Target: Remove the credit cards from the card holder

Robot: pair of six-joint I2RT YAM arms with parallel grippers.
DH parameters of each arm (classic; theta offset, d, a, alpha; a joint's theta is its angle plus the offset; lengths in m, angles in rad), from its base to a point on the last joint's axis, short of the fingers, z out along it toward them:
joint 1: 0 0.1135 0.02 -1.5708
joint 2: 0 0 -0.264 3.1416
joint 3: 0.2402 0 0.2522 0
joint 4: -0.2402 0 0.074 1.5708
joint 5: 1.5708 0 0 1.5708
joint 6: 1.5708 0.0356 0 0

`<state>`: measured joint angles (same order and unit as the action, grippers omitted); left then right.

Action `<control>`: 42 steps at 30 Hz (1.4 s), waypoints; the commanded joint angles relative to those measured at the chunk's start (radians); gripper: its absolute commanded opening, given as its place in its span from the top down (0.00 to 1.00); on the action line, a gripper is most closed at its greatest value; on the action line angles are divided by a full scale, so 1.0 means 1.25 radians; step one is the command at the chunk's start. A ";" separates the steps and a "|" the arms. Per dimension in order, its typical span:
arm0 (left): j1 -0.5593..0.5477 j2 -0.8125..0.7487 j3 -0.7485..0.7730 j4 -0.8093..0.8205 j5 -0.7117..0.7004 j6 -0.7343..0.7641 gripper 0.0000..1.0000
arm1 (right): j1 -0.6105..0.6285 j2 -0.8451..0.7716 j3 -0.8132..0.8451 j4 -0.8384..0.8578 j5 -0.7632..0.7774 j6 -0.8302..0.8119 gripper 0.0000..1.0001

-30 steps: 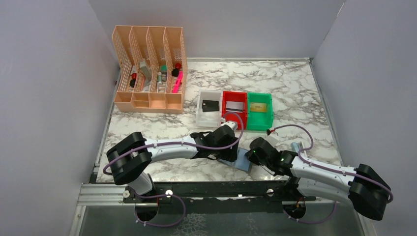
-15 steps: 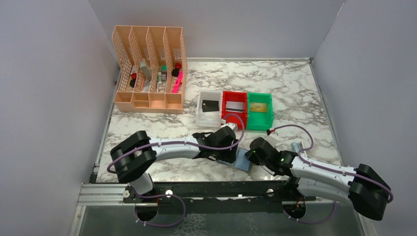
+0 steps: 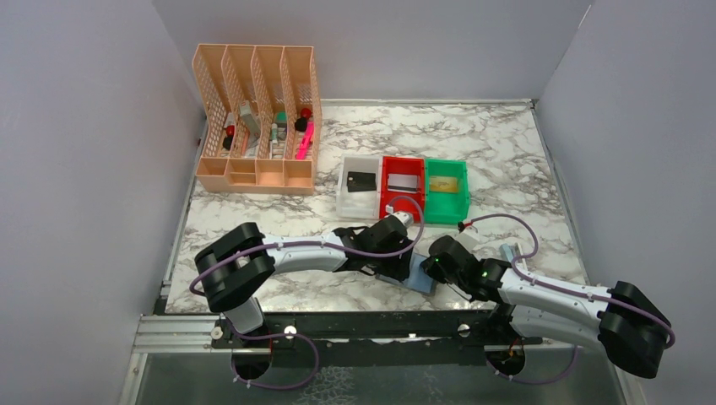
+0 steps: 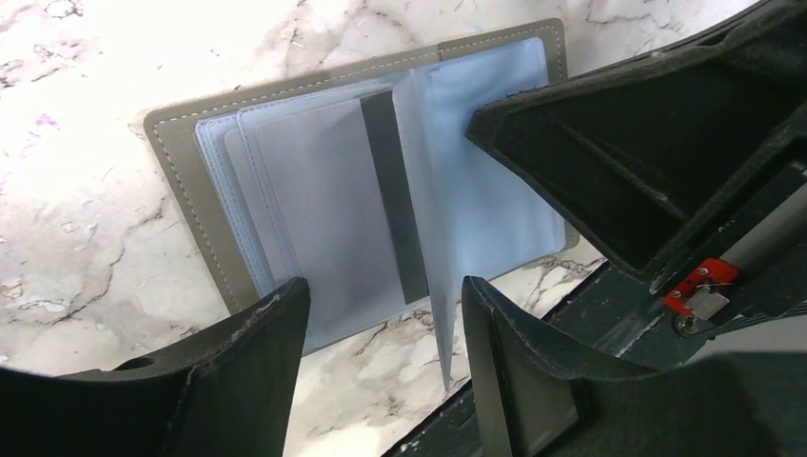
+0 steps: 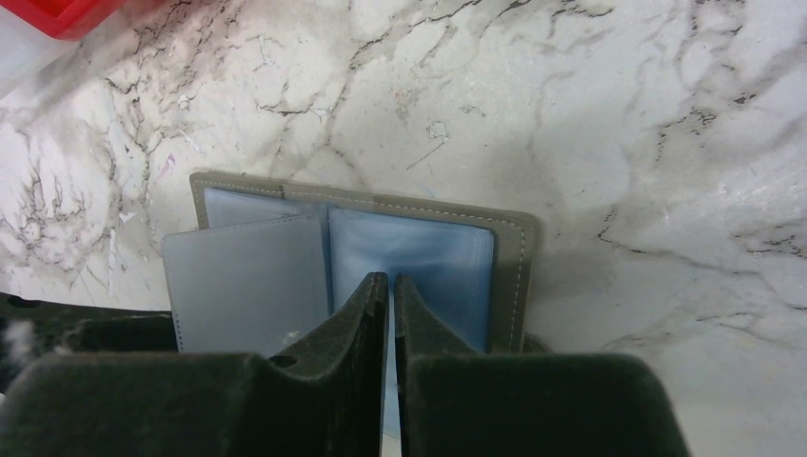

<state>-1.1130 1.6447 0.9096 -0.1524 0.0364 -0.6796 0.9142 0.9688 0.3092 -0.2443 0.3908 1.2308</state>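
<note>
**A:** What fills most of the view?

**B:** The marble tabletop (image 3: 507, 152). An orange desk organiser (image 3: 256, 173) stands at its far left, and three bins sit touching in a row near the middle: a white bin (image 3: 355, 205), a red bin (image 3: 402, 159) and a green bin (image 3: 446, 162).

**A:** Where is the card holder?

**B:** The card holder (image 4: 314, 219) lies open and flat near the tabletop's front edge, in front of the red bin and between the two arms. Its light-blue pockets face up, and one clear leaf stands upright at the fold.

**A:** And the tools?

**B:** The left tool (image 4: 381, 290) hovers over the holder's near edge with its jaws wide and the raised leaf between them. The right tool (image 5: 389, 281) is narrow, almost closed, with its tips on the right pocket, which it appears to hold down.

**A:** The cards?

**B:** A black card (image 3: 360, 181) lies in the white bin, a silvery-white card (image 3: 406, 181) in the red and a gold card (image 3: 442, 183) in the green. In the holder's left pocket, what looks like a pale striped card (image 4: 385, 190) shows through the plastic.
</note>
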 commanded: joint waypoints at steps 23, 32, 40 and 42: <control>-0.032 0.002 0.047 0.174 0.167 0.027 0.40 | -0.002 -0.024 0.001 -0.116 0.032 0.056 0.85; -0.035 0.061 0.048 0.225 0.210 0.009 0.42 | -0.002 -0.151 0.042 -0.300 0.141 0.138 0.82; -0.039 0.086 0.040 0.219 0.177 -0.008 0.44 | -0.002 -0.278 0.058 -0.318 0.158 0.062 0.83; -0.040 0.078 0.040 0.185 0.141 -0.006 0.44 | -0.002 -0.292 0.048 -0.265 0.129 0.021 0.83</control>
<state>-1.1542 1.7523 0.9424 0.0952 0.2676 -0.6777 0.9142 0.6434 0.3588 -0.6174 0.5373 1.3445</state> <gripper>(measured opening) 0.565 0.176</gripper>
